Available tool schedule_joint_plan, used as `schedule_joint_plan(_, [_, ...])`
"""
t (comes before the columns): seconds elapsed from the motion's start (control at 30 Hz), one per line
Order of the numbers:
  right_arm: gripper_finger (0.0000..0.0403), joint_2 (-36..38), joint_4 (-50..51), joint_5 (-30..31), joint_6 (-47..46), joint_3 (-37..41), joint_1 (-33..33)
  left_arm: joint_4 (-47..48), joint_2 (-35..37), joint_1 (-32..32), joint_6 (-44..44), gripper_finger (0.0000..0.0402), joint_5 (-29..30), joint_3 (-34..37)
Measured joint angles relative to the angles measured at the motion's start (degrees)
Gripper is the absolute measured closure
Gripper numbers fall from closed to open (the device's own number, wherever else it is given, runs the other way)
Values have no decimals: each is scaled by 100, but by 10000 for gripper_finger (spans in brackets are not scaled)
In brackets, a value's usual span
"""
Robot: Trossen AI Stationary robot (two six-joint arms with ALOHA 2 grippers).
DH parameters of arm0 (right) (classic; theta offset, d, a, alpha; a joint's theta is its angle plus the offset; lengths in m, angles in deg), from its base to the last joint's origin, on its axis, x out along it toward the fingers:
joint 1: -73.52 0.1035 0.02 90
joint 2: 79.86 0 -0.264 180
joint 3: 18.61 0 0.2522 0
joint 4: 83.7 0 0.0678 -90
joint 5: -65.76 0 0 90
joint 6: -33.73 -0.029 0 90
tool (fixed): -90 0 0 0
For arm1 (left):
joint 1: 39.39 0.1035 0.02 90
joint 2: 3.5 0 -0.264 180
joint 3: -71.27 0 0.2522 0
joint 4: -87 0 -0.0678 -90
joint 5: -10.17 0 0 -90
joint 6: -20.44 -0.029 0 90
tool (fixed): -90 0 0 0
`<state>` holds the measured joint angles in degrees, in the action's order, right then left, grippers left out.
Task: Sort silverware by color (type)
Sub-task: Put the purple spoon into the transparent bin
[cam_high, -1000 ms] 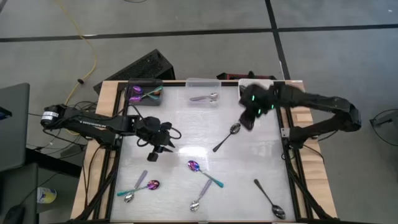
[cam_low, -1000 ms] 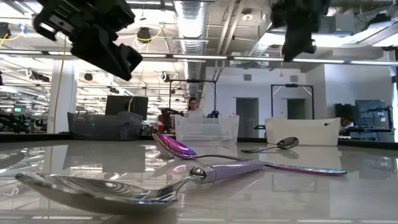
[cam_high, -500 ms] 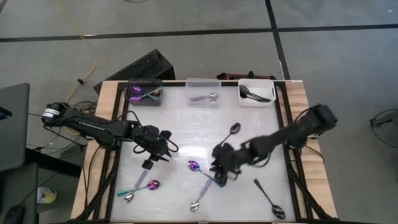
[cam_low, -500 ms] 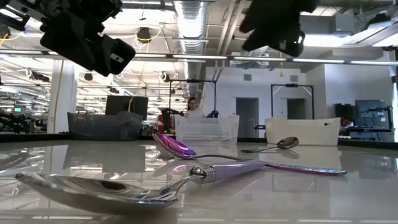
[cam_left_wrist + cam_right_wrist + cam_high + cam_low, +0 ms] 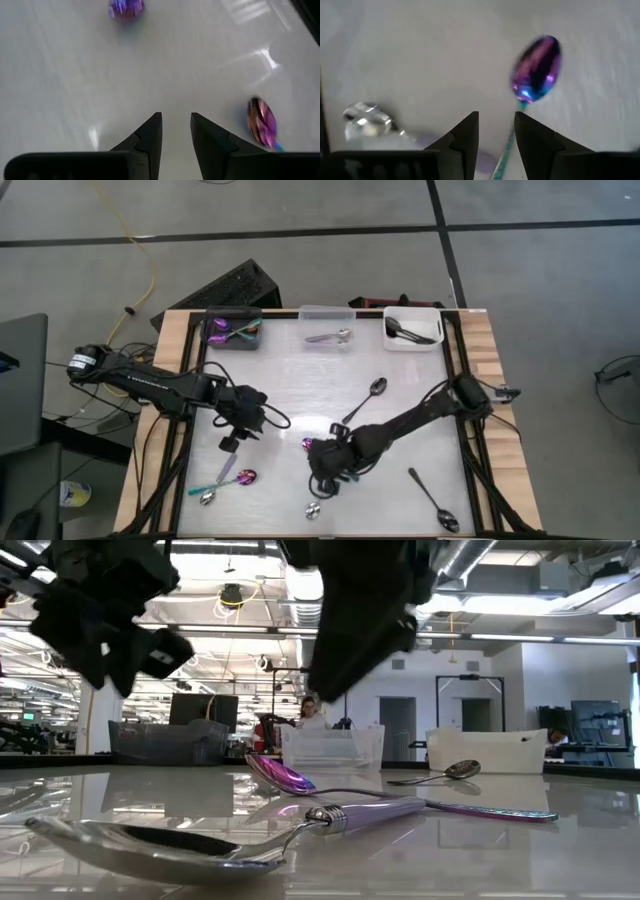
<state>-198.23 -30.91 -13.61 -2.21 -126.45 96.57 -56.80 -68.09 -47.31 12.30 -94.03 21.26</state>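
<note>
- The right gripper (image 5: 322, 470) hangs low over the middle of the table (image 5: 300, 395), right above a purple spoon (image 5: 538, 67) with a teal handle. Its fingers (image 5: 465, 135) stand a little apart and hold nothing.
- A silver spoon (image 5: 367, 120) lies just beside the purple one, and their handles seem to cross. So the grab has to take only one of them.
- A good way, I think: line the two fingers up on either side of the thin teal handle, come straight down, then close gently. Lift slowly so the other spoon does not get dragged along.
- The left gripper (image 5: 232, 442) hovers over the left side of the table — its fingers are parted too, with nothing between them. Another purple spoon (image 5: 244, 477) lies near it.
- Some spoons are already sorted. Purple ones are in the dark bin (image 5: 232, 330), a silver one is in the clear bin (image 5: 327, 332), and black ones are in the white bin (image 5: 412, 330).
- Two black spoons (image 5: 365, 398) still lie loose on the table, well apart. The purple spoon should go in the dark bin.
</note>
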Motion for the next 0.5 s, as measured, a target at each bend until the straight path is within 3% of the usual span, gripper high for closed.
schedule_joint_plan(0.27, [255, -97, 528, -5, 1467, -452, 87, 669, 12, -340, 1816, 315, -131, 0])
schedule_joint_plan(0.5, [255, -85, 1160, -7, 1786, -448, 114, 633, 13, -1707, 3839, 315, -68, 0])
